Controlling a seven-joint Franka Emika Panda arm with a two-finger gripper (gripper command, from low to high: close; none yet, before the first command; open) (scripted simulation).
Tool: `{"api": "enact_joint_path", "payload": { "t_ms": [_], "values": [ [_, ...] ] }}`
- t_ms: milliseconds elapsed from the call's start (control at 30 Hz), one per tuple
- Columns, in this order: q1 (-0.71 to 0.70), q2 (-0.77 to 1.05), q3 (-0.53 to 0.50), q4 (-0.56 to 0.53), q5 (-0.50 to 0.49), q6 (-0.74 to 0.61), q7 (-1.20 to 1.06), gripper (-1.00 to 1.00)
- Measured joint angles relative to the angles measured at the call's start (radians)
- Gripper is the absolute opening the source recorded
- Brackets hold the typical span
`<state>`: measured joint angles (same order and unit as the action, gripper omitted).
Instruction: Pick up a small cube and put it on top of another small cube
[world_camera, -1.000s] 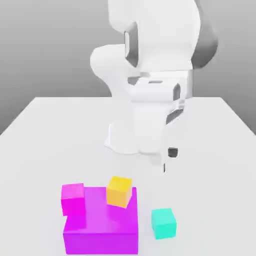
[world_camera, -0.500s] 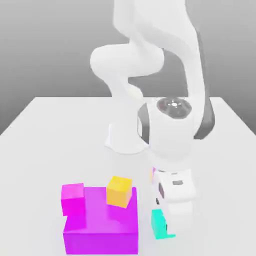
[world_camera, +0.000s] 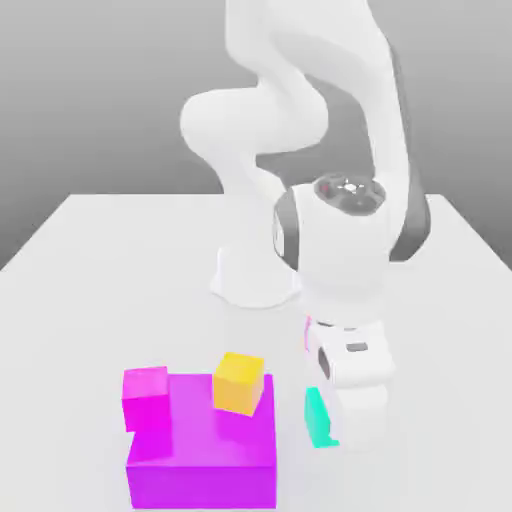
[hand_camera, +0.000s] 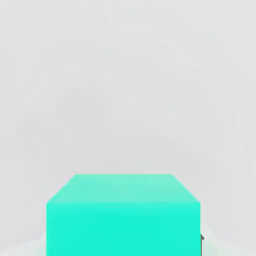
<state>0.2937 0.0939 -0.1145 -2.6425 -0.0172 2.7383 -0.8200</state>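
Teal cube (world_camera: 316, 417) is held in the gripper, a little off the white table (world_camera: 90, 270), near the table's front edge in the exterior view, just beside the large magenta block (world_camera: 205, 450) on that block's exterior-view right side. Most of the cube is hidden behind the arm's hand; only its exterior-view left face shows. Gripper (world_camera: 352, 425) is low over the cube, at cube level. The jaws are clenched on the cube. Hand view: teal cube (hand_camera: 123, 215) fills the near field, white table surface (hand_camera: 125, 85) beyond it.

Yellow-orange cube (world_camera: 240, 381) rests on top of the large magenta block, toward its rear corner. Small magenta cube (world_camera: 146, 394) touches the block's far rear corner.
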Motion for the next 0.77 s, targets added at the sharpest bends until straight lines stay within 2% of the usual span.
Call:
{"api": "enact_joint_path", "payload": {
  "t_ms": [167,433,500,633,667,767],
  "values": [
    [-0.066,-0.161,-0.033,-0.025,-0.088,-0.126,-0.187,-1.0],
    [-0.085,-0.386,-0.137,-0.068,-0.116,-0.31,-0.578,-1.0],
    [-0.079,-0.385,-0.162,-0.081,-0.108,-0.299,-0.642,-1.0],
    [-0.064,-0.276,-0.184,-0.111,-0.076,-0.165,-0.686,-1.0],
    [-0.063,-0.251,-0.186,-0.117,-0.071,-0.134,-0.691,1.0],
    [-0.063,-0.251,-0.186,-0.117,-0.071,-0.134,-0.691,1.0]
  ]
}}
